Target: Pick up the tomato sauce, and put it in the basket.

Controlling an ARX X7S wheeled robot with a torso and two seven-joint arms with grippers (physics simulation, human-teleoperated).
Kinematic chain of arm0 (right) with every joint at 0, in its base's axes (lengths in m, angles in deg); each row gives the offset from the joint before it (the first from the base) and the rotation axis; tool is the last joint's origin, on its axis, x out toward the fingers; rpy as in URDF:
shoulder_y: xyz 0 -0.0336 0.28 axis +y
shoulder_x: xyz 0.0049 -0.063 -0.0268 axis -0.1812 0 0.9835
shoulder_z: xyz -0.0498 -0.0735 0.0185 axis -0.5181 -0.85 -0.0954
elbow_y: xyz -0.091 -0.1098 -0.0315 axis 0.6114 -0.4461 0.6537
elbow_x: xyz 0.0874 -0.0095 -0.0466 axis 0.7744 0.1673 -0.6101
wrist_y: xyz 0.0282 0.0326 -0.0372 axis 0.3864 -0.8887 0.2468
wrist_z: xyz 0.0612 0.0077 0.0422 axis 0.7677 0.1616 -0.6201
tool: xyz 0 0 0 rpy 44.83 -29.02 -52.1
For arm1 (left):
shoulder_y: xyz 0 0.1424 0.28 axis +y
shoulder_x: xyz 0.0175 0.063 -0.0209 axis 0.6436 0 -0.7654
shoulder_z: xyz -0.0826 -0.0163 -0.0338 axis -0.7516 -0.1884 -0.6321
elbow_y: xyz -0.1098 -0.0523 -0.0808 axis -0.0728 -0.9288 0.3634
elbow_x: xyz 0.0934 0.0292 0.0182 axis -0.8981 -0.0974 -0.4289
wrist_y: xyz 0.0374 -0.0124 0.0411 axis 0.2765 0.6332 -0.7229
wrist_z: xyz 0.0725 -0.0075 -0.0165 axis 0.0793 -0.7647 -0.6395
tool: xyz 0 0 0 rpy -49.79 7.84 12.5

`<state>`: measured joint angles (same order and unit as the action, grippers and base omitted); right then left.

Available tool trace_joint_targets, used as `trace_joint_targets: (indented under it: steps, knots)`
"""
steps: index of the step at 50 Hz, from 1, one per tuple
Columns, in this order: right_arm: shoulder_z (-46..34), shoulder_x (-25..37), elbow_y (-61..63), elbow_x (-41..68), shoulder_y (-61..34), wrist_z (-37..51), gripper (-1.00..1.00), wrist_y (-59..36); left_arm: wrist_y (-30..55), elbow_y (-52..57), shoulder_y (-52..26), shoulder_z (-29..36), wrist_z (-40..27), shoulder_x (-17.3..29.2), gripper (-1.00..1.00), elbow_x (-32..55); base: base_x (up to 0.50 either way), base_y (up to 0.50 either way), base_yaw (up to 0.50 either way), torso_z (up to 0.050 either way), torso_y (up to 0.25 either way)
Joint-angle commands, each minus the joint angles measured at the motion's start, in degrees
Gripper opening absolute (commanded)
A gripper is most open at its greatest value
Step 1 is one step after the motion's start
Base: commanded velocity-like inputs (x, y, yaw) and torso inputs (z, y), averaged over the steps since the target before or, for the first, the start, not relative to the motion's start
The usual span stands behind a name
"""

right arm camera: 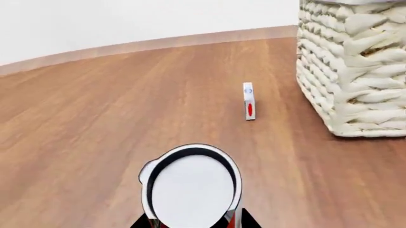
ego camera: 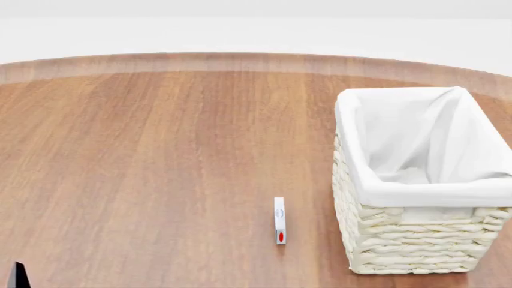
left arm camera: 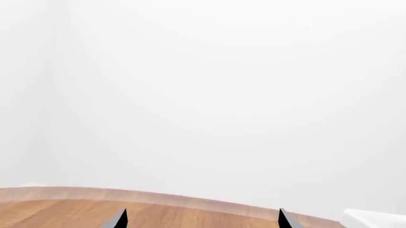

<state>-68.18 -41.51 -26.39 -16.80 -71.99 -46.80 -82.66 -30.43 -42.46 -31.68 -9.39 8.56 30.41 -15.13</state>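
Tomato sauce [right arm camera: 192, 190] fills the near foreground of the right wrist view: a can with a white top inside a dark rim, a sliver of red label showing at its lower edge. It sits between the dark fingertips of the right gripper [right arm camera: 197, 222], which appear closed against its sides, holding it above the wooden table [ego camera: 160, 156]. The can does not show in the head view, so its place over the table can only be read from the wrist camera, where it hangs on the near side of a small white flat object and well apart from the basket.

That basket [ego camera: 400, 240] stands upright on the right part of the table, cream wicker with a white cloth lining [ego camera: 432, 138] folded over its rim. Its interior shows only the cloth. The small white object [ego camera: 279, 220], with a red mark near one end, lies on the wood just left of the basket, apart from it.

The left gripper [left arm camera: 201, 219] shows only two dark fingertips with a wide gap between them, spread apart and holding nothing, over the table's edge with a pale wall behind. One dark tip [ego camera: 18, 275] pokes into the lower left corner of the head view.
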Motion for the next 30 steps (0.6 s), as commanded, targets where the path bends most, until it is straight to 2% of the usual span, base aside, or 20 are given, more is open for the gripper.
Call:
trace_joint_targets:
  steps: [1, 9, 27, 30]
  knots:
    - [-2.0, -1.1, 6.5, -2.3, -7.0, 1.6, -1.00, -11.3, -0.1, 0.2, 0.0, -0.2, -0.3, 0.3, 1.00, 0.4, 0.00, 0.00, 0.00, 0.000, 0.000]
    - [-3.1, -0.5, 15.1, -3.3, -10.8, 5.4, -1.00, -22.5, -0.2, 0.3, 0.0, -0.1, -0.4, 0.5, 1.00, 0.5, 0.00, 0.00, 0.00, 0.000, 0.000]
    - [-3.2, -0.5, 15.1, -3.3, -10.9, 5.4, -1.00, -22.5, -0.3, 0.2, 0.0, 0.1, -0.7, 0.7, 1.00, 0.5, 0.00, 0.00, 0.00, 0.000, 0.001]
    - [-2.2, -1.1, 15.4, -3.1, -13.5, 6.4, -1.00, -24.8, 0.0, -0.4, -0.7, 0.0, -0.7, 0.7, 1.00, 1.1, 0.00, 0.00, 0.00, 0.000, 0.000]
